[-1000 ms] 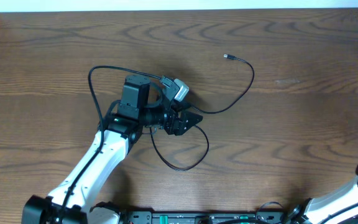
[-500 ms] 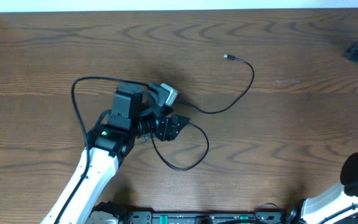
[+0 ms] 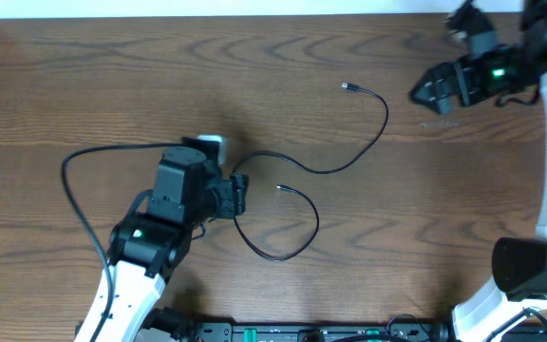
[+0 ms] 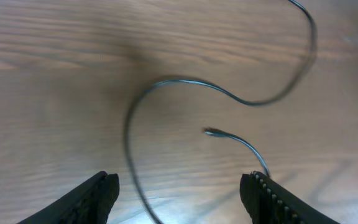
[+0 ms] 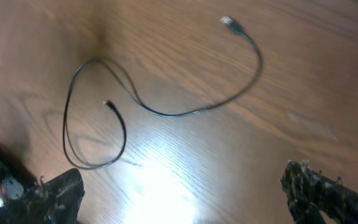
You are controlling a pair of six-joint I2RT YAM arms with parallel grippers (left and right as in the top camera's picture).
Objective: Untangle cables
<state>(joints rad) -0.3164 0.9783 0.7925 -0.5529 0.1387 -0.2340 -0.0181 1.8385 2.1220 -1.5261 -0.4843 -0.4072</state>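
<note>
One black cable (image 3: 330, 171) lies looped on the desk (image 3: 84, 85). Left end effector (image 4: 179, 186) spread, empty. Right end effector (image 5: 182, 180) spread, empty.

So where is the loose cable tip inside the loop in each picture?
Overhead: the cable tip lies near the middle, just right of the left gripper.
Left wrist: cable tip at picture centre, above the open fingers.
Right wrist: cable tip left of centre.
Shared landmark: the cable's dipping bend, to the tip's right in all three.
</note>
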